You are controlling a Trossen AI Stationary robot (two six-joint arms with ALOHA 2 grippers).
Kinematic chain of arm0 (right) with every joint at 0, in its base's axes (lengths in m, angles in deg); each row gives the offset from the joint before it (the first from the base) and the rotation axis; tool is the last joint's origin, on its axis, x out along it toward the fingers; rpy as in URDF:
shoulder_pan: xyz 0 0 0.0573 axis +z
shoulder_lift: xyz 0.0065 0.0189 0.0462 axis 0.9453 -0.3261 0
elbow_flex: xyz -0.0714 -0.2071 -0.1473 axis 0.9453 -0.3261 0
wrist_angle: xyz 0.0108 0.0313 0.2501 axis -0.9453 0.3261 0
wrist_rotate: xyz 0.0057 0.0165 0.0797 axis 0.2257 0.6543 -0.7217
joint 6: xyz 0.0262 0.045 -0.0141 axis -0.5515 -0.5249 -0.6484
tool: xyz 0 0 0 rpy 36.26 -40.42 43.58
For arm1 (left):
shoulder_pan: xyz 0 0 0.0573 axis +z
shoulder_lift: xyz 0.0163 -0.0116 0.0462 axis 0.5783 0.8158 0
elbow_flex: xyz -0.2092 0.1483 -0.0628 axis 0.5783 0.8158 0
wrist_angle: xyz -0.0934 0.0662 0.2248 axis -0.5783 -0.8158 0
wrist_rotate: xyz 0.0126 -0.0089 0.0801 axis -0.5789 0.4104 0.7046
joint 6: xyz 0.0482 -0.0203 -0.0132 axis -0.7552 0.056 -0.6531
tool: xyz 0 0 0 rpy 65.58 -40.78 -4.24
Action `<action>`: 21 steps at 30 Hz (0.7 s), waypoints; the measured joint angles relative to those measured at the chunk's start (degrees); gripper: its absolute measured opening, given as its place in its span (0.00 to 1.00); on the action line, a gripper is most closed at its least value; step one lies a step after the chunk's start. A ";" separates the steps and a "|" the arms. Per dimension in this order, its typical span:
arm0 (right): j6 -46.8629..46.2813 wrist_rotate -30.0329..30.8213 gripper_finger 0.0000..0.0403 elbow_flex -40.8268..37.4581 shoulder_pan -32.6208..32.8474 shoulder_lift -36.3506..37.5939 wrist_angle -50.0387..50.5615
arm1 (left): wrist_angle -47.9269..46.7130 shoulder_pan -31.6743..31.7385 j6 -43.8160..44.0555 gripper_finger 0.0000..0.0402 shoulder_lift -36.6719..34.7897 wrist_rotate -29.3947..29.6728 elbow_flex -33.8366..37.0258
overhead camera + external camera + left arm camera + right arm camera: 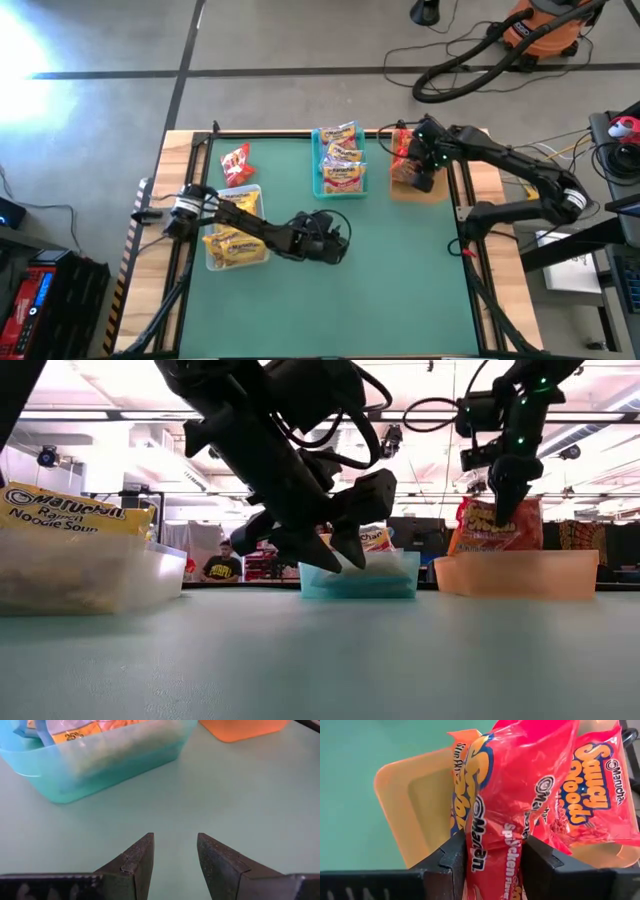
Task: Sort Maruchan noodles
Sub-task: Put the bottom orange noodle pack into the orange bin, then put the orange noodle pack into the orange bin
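The right gripper (492, 857) hangs over the orange tray (432, 191) at the table's far right, its fingers clamped on a red Maruchan packet (512, 805) that stands upright in the tray beside more red packets (597, 795), so the step in hand looks like dropping a red one into its bin. The next move should be to part the fingers and lift straight up, since the tray wall sits close and the packet leans on its neighbours. The left gripper (175, 865) hovers low over bare green mat near the table's middle, fingers apart and holding nothing, with open room all around it. Yellow packets (236, 245) fill the clear tray (210, 262) at left, pink-banded ones (341, 160) the teal tray (320, 188), and one loose red packet (235, 162) lies on the mat near the far left edge, probably the next pick.
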 joint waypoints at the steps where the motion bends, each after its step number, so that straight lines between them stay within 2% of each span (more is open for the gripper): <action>1: -0.26 0.07 0.34 0.00 -0.03 -0.53 -0.20 | -0.11 0.23 -0.07 0.34 0.00 0.00 0.00; 4: -2.19 1.21 0.37 -0.01 -0.04 -2.52 1.01 | -0.15 0.81 -0.36 0.34 0.00 0.00 0.00; 10: -2.88 13.25 0.42 -0.07 -0.04 -4.38 6.28 | -0.17 2.21 -0.39 0.34 0.00 0.00 0.00; 17: -4.83 13.25 0.42 2.29 -0.02 -2.40 1.57 | -0.18 3.84 -1.83 0.34 -0.05 0.00 0.00; 21: -8.40 12.78 0.42 4.25 -0.02 -0.76 -4.18 | -0.23 5.55 1.38 0.34 -1.02 -0.06 0.00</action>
